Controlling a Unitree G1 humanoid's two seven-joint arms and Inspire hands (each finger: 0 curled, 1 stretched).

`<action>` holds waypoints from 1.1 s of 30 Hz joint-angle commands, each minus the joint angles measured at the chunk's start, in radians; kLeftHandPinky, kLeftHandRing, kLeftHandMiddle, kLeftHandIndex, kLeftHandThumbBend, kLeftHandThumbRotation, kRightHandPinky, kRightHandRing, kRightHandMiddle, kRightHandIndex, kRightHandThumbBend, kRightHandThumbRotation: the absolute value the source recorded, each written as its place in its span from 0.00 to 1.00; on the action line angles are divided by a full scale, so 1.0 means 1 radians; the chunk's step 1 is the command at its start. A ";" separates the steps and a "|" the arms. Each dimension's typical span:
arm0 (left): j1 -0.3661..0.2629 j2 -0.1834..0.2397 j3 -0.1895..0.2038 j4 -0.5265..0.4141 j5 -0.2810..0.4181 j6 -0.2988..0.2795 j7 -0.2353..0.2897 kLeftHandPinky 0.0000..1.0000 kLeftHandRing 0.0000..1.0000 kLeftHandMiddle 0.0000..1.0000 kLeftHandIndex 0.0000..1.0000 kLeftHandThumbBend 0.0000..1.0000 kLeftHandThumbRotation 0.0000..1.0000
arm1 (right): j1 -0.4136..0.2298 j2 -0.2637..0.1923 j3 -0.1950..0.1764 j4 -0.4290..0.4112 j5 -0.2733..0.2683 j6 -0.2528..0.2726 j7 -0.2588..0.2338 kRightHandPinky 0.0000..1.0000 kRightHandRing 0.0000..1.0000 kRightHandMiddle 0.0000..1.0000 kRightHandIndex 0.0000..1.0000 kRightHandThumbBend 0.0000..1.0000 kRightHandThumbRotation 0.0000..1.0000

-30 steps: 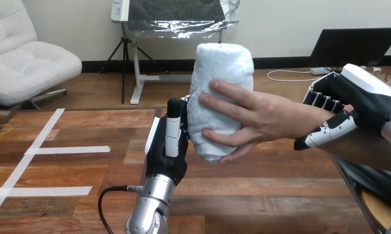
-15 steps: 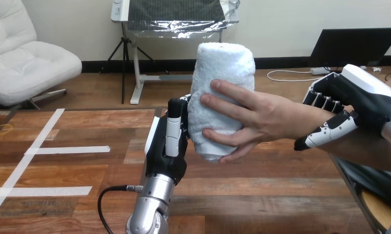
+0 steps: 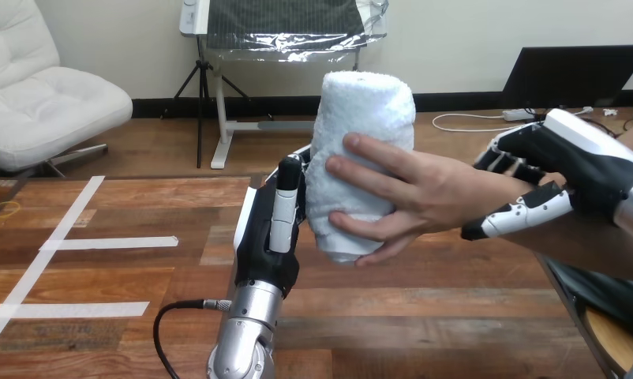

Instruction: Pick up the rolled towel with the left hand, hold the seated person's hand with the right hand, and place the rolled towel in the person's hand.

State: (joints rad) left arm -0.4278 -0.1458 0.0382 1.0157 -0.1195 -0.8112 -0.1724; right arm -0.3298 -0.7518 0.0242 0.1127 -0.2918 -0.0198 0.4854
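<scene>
Rolled towel (image 3: 361,118), upright and raised off the tabletop (image 3: 124,276), was clasped round its lower half by the person's hand (image 3: 424,193), which reached in from the towel's right. The towel looked light, soft and compressible, and unlikely to slip; the middle of the roll seemed the surest hold. Left hand (image 3: 266,245), just left of the towel, stood with its thumb straight and clear of the cloth, pinching nothing. Right hand (image 3: 586,162), farther right of the towel, was curled round the person's wrist.
</scene>
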 commanded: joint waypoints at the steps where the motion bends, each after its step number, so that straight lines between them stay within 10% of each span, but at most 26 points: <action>1: 0.000 -0.029 0.003 -0.028 0.010 -0.005 0.018 0.98 0.96 0.95 0.90 1.00 1.00 | -0.025 0.002 0.017 -0.001 0.003 -0.006 0.020 0.63 0.74 0.77 0.78 1.00 0.47; 33: 0.027 -0.015 0.015 -0.098 0.015 0.028 0.083 1.00 1.00 1.00 1.00 1.00 1.00 | 0.007 -0.004 -0.015 -0.057 0.023 -0.024 0.045 0.75 0.94 0.96 0.96 1.00 0.81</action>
State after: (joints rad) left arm -0.4121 -0.1342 0.0510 0.9824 -0.1078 -0.7791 -0.1013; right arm -0.3214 -0.7589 0.0235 0.0857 -0.2897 -0.0294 0.5350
